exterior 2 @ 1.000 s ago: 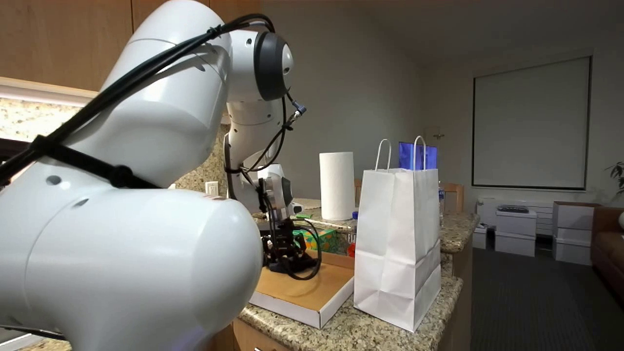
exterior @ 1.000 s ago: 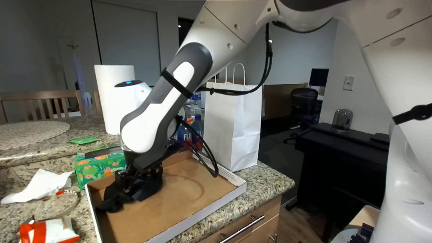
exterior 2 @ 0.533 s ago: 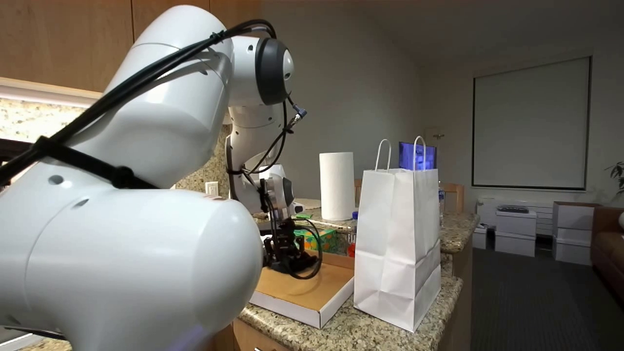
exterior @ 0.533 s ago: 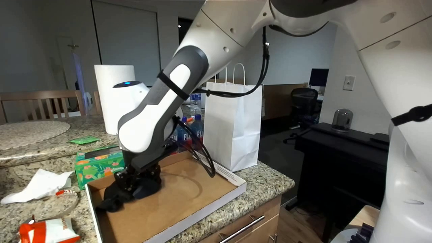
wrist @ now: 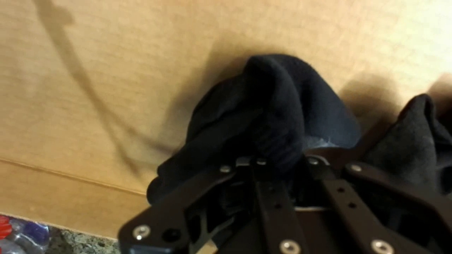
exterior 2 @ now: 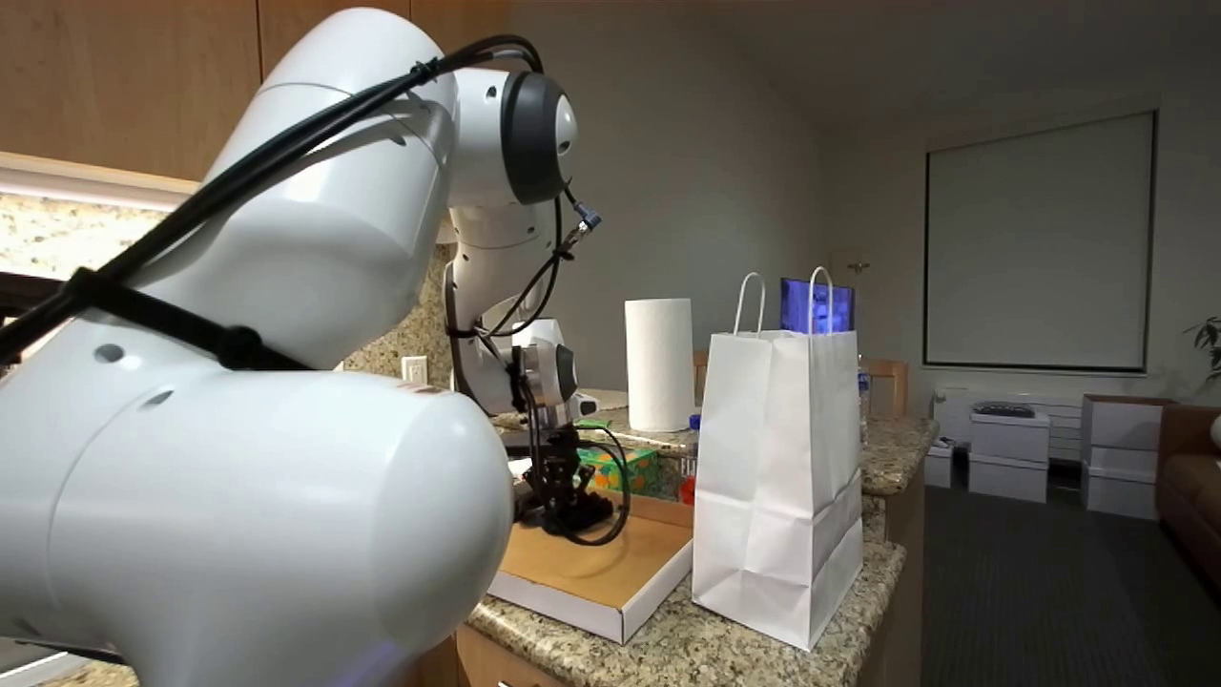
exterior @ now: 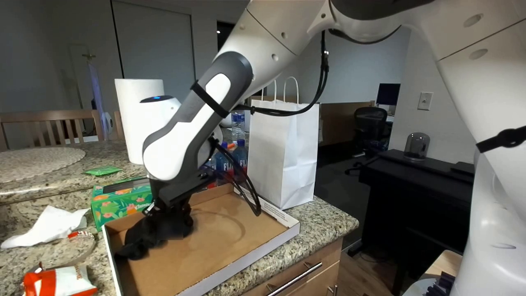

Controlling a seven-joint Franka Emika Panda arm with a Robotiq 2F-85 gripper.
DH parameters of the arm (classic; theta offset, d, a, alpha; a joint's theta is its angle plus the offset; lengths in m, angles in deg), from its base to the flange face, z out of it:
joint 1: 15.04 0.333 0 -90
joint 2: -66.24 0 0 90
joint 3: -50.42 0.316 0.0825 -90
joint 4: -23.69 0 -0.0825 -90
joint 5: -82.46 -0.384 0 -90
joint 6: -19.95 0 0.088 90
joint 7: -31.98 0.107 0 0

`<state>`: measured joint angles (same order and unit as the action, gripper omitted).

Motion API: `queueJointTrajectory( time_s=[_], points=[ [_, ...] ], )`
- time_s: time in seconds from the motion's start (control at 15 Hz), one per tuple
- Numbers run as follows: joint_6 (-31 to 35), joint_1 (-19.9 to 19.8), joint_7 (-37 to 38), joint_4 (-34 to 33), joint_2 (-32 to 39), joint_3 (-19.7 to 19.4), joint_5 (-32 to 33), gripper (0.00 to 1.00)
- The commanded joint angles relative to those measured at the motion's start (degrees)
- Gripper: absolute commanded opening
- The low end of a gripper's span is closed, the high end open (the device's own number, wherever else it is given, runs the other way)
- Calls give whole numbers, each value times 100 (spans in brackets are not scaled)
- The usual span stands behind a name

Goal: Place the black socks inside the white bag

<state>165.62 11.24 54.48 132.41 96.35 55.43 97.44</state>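
Dark fabric of the black socks [wrist: 247, 120] bunches up between the fingers of my gripper [wrist: 287, 165], which is shut on it. In the wrist view another dark sock [wrist: 406, 144] lies at the right, outside the grip. An exterior view has the socks [exterior: 137, 242] piled at the near-left end of a shallow cardboard box, with the gripper [exterior: 168, 216] low over them. Upright on the counter beside the box stands the white bag [exterior: 283, 156], its two looped handles up, also seen as a white bag [exterior 2: 763, 477] in an exterior view. Its inside is hidden.
The low-walled cardboard box [exterior: 222, 242] surrounds the socks. A floral tissue box [exterior: 121, 205], a crumpled tissue [exterior: 49, 226] and a red-white packet [exterior: 61, 281] lie beside it. Water bottles [exterior: 240, 154] and a paper towel roll [exterior 2: 658, 363] stand behind.
The fingers have drawn together on the sock fabric. My gripper dipped slightly, then rose a little, and the fabric under it has bunched.
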Motion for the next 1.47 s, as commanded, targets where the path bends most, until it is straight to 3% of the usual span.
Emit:
queueJointTrajectory(
  time_s=[0.0, 0.67, 1.0, 1.4],
  points=[
    [-141, -115, -196, 219, -218, 138, -246, 5],
    [-267, -268, -328, 1142, -1581, 400, -353, 8],
    [-1306, -660, -1235, 1313, -2403, 765, -1118, 8],
    [-2817, -954, -2042, 1054, -3271, 782, -1676, 8]
  ],
)
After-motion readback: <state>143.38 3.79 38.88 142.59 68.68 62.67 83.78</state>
